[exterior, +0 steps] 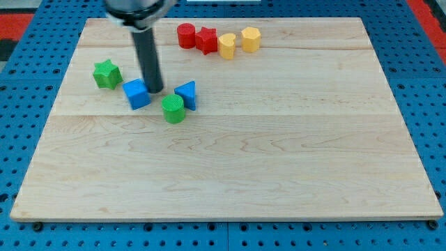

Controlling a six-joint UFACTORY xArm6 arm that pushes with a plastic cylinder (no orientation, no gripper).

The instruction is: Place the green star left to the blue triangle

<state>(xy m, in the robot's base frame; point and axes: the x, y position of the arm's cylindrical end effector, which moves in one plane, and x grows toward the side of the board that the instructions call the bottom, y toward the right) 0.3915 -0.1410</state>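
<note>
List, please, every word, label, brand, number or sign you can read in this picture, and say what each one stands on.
None: no readable text shows anywhere.
The wooden board is bare wood.
The green star, blue triangle and the other blocks carry no marks.
The rod above my tip is plain dark.
The blue pegboard shows only holes.
</note>
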